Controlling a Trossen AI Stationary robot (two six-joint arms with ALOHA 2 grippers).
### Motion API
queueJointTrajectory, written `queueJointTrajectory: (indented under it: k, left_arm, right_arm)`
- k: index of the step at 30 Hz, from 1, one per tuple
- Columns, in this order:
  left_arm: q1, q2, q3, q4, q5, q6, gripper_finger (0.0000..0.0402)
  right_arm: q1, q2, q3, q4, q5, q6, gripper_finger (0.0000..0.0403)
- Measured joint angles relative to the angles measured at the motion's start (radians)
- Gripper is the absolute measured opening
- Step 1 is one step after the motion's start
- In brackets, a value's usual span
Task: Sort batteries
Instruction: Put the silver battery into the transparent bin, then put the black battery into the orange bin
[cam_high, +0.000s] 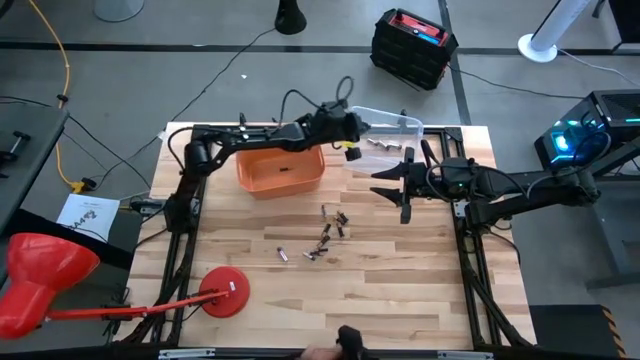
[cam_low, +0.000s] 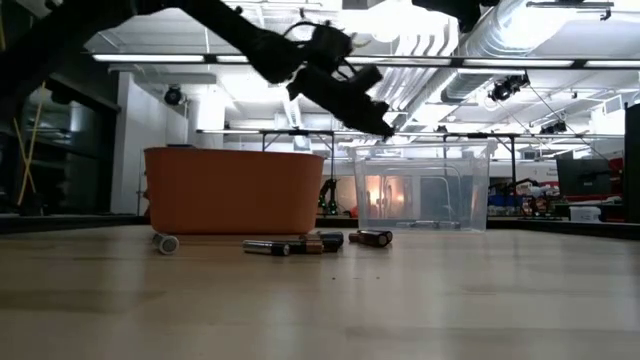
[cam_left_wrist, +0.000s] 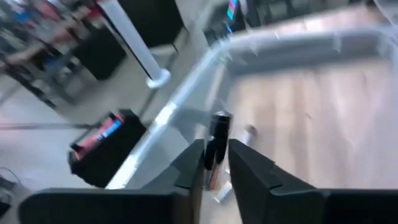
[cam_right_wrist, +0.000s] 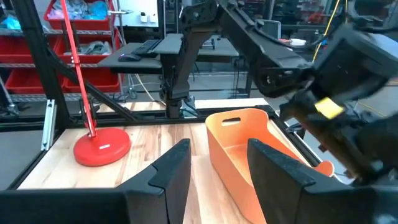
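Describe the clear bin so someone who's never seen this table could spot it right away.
Find the orange bin at the table's far edge. Right of it, under the left gripper, stands the clear bin; unlike its neighbour, you can see straight through its walls.

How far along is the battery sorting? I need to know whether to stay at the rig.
Partly done. A few batteries already lie in the clear bin. The left gripper is over that bin with a dark cell between its fingers. A cluster of loose batteries remains on the table. The right gripper waits open beside the bin.
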Motion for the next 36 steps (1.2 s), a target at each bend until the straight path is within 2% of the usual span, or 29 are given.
queueJointTrajectory:
  k: [8, 12, 15, 17, 19, 23, 25, 28, 30, 32, 36]
  left_arm:
    - [-0.061, -0.072, 0.037, -0.246, -0.009, 0.017, 0.0136]
    - [-0.092, -0.180, 0.037, -0.577, -0.012, -0.058, 0.0148]
    - [-0.120, -0.287, 0.000, -0.830, 0.138, -0.184, 0.0146]
    - [-0.160, -0.370, -0.087, -0.867, 0.244, -0.245, 0.0142]
    - [-0.226, -0.456, -0.209, -0.779, 0.266, -0.281, 0.0137]
    - [-0.377, -0.609, -0.494, -0.418, 0.241, -0.369, 0.0131]
    - [-0.449, -0.646, -0.624, -0.234, 0.169, -0.389, 0.0131]
    - [-0.525, -0.671, -0.778, -0.019, -0.011, -0.383, 0.0131]
    - [-0.548, -0.679, -0.839, 0.090, -0.140, -0.364, 0.0131]
    - [-0.550, -0.682, -0.867, 0.131, -0.237, -0.354, 0.0131]
    - [-0.529, -0.684, -0.872, 0.138, -0.286, -0.366, 0.0131]
  right_arm:
    - [0.000, 0.000, 0.000, -0.007, 0.000, 0.002, 0.0154]
    - [0.000, 0.000, 0.000, -0.018, 0.019, 0.021, 0.0154]
    - [0.000, 0.002, 0.000, -0.080, 0.023, 0.063, 0.0154]
    - [0.000, 0.015, 0.000, -0.128, 0.023, 0.087, 0.0154]
    - [0.000, 0.047, 0.000, -0.163, 0.023, 0.113, 0.0154]
    - [0.000, 0.161, 0.000, -0.186, -0.012, 0.159, 0.0154]
    - [0.000, 0.234, 0.000, -0.185, -0.026, 0.176, 0.0154]
    - [-0.004, 0.362, 0.000, -0.163, -0.004, 0.224, 0.0154]
    - [-0.017, 0.453, 0.000, -0.131, 0.029, 0.260, 0.0154]
    - [-0.037, 0.540, 0.000, -0.075, 0.032, 0.287, 0.0154]
    - [-0.076, 0.684, 0.000, 0.027, 0.004, 0.320, 0.0154]
